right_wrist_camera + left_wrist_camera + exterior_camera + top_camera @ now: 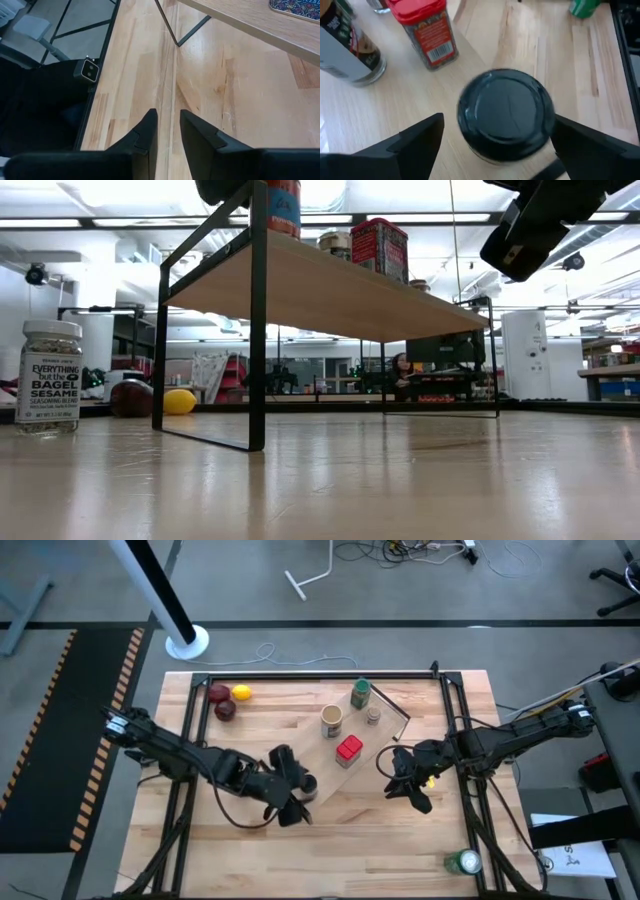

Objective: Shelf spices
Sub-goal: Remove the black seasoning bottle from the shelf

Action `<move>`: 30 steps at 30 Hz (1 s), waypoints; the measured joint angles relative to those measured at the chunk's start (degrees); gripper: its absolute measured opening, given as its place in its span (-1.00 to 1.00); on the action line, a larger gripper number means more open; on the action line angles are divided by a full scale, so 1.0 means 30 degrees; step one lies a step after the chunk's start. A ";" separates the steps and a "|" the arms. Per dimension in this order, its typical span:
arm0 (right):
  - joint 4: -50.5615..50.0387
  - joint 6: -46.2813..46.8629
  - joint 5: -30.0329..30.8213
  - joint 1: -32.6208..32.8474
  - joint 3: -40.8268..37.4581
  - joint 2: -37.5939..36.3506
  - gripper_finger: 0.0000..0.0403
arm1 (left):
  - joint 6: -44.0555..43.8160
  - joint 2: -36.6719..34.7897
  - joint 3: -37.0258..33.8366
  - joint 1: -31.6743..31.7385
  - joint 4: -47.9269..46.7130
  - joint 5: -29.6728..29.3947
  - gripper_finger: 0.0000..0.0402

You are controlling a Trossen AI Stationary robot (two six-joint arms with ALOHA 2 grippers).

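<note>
Hard to see: in the overhead view the left arm covers the black-lidded jar, which shows only as a dark patch. In the table-level view the picture's top edge cuts off the nearest jar on the shelf and both grippers.
Green drink can point(462, 862): stands near the front right corner of the table, well apart from everything else.
White-lidded jar point(50, 375): upright on the table, off the shelf, close to the table-level camera. I cannot find it from above.
Left gripper point(295, 798): at the near end of the shelf, fingers point(420, 137) spread wide apart.
Black-lidded jar point(506, 112): upright on the shelf board just beside its edge, between the left gripper's fingers, with clear space on one side only. Nothing grips it.
Right gripper point(415, 790): over bare table toward the right edge, beside the shelf. Its fingers point(145, 132) are nearly together with a thin slit between them, and they hold nothing.
Shelf point(353, 723): pale board on black legs, set slantwise mid-table.
Red boxy jar point(349, 750): on the shelf, next beyond the black-lidded jar.
Tan cylindrical jar point(332, 720): on the shelf, farther along.
Tiny grey-lidded jar point(373, 716): beside the tan one.
Green-lidded jar point(360, 693): at the shelf's far end.
Fruits point(228, 700): red and yellow, near the far left corner of the table.
Person point(400, 370): small, seated in the room beyond.
</note>
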 joint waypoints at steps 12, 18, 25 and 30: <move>0.0004 -0.0004 -0.0004 0.0000 0.0000 0.0000 -0.63 | 0.0014 0.0007 -0.0293 0.0375 0.0302 -0.0038 -0.12; 0.0003 0.0006 -0.0001 0.0003 0.0000 0.0000 -0.57 | 0.0248 0.0005 0.0732 0.0373 -0.1088 0.0056 -0.15; -0.0006 0.0029 0.0000 0.0006 0.0000 0.0000 -0.53 | -0.0730 -0.0003 0.5165 -0.0098 -0.7100 0.1674 -0.15; -0.0060 0.0047 -0.0007 0.0002 0.0000 0.0000 -0.52 | -0.1015 -0.0034 0.7028 -0.1534 -0.8357 0.2380 -0.12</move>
